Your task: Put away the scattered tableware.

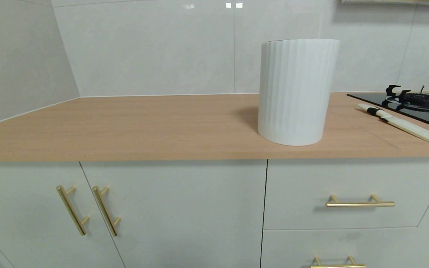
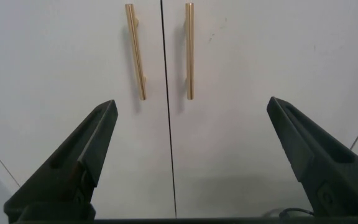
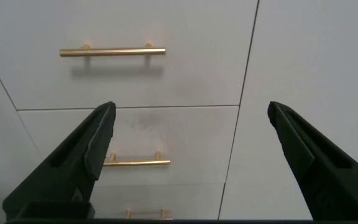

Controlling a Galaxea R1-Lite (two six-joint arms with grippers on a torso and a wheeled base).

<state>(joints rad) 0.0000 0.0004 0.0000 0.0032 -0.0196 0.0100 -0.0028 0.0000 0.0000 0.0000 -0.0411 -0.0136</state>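
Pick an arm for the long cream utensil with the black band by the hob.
Right, likely. The long cream utensil lies far right on the wooden counter, past the white ribbed canister. The open right gripper faces the drawers below it; the left gripper faces the doors farther left.

Vertically ribbed white container (image 1: pixel 294 93). Light brown woodgrain tabletop (image 1: pixel 143 126). Cream knife (image 1: pixel 404 125), black band. White cabinet fronts (image 1: pixel 184 208), gold handles (image 1: pixel 359 203). Black hob (image 1: pixel 419 108). Black left hand (image 2: pixel 190 104), right hand (image 3: pixel 190 107).
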